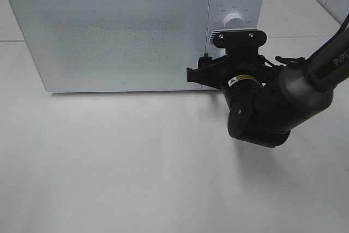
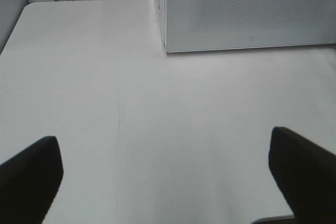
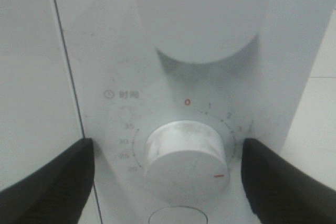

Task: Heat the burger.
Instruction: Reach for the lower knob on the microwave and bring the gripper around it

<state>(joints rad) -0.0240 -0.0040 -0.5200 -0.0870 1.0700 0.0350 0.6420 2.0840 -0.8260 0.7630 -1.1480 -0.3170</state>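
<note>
R fingers [image 3: 48,182] x2, knobs [image 3: 185,160] x2

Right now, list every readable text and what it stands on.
"低火", "高火": either side of the power knob, microwave panel.
"时间": panel, beside the timer dial.
"0", "1", "2", "35", "30": scale around the timer dial.
"PiPE": right arm.
Door mark and other scale figures: too blurred.

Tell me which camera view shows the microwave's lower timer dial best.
The right wrist view: the timer dial sits close and central, its numbers and red mark readable. In the exterior high view the right arm covers it; only the upper knob shows. The left wrist view shows the microwave door, no dial.
</note>
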